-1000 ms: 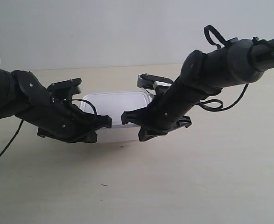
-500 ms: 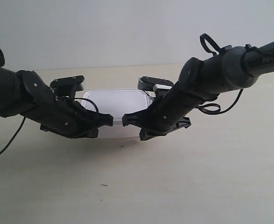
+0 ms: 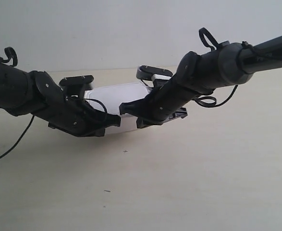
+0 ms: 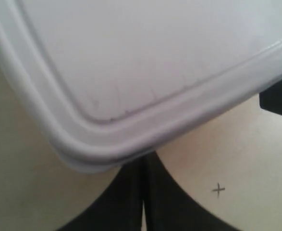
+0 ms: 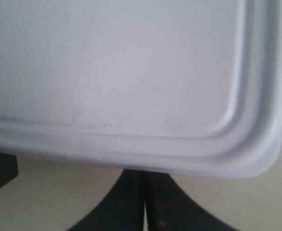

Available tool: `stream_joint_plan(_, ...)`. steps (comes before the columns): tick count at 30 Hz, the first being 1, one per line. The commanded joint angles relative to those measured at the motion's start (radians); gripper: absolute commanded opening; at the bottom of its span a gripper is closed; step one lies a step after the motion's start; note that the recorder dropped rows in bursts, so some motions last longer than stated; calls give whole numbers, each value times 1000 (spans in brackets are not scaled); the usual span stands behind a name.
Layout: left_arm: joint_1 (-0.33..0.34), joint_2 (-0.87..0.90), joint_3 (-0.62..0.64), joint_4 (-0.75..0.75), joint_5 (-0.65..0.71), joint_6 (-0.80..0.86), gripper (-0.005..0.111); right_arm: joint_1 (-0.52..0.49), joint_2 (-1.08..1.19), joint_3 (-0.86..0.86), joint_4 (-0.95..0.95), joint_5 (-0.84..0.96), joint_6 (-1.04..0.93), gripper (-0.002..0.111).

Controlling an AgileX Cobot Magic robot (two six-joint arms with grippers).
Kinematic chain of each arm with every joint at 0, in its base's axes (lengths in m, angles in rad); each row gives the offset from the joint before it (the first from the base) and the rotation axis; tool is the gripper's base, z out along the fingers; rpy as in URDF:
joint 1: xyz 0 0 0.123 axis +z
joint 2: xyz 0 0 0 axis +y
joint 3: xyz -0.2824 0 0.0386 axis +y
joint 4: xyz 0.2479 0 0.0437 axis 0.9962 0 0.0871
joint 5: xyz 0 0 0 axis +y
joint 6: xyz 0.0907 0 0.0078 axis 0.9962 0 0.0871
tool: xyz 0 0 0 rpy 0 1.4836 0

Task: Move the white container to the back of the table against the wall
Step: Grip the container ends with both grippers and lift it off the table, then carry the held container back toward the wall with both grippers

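The white container (image 3: 119,91) rests on the table (image 3: 203,183), between the two arms and short of the wall (image 3: 131,29). My left gripper (image 3: 115,121) is shut, its tips pressed against the container's near side by one front corner. The left wrist view shows the lid (image 4: 145,62) just past the closed left gripper (image 4: 143,166). My right gripper (image 3: 125,109) is shut too, and touches the near side by the other corner. In the right wrist view the lid (image 5: 121,62) fills the frame above the closed right gripper (image 5: 143,178). Neither holds anything.
A small pen cross (image 3: 125,151) marks the table in front of the grippers, also seen as a cross (image 4: 218,189) in the left wrist view. A dark speck (image 3: 106,191) lies nearer. A strip of bare table separates the container from the wall.
Both arms have slid away toward the wall with shut grippers, pushing the container back; it now sits farther from the pen cross.
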Motion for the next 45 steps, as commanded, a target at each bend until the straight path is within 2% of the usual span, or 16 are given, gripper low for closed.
stream_joint_plan(1, 12, 4, -9, 6, -65, 1, 0, 3, 33, -60, -18, 36, 11, 0)
stream_joint_plan(4, 36, 33, -48, 28, -43, 1, 0, 3, 41, -71, -36, 31, 26, 0)
stream_joint_plan(16, 36, 74, -105, 65, -69, 0, 0, -33, 57, -77, -54, -24, 41, 0)
stream_joint_plan(28, 36, 127, -156, 65, -103, -3, 0, -33, 114, -222, -81, 27, 70, 0)
stream_joint_plan(36, 38, 165, -231, 65, -107, -3, 0, -33, 118, -281, -236, 31, 167, 0)
stream_joint_plan(45, 58, 206, -295, 86, -97, -3, 0, -49, 182, -366, -241, 81, 204, 0)
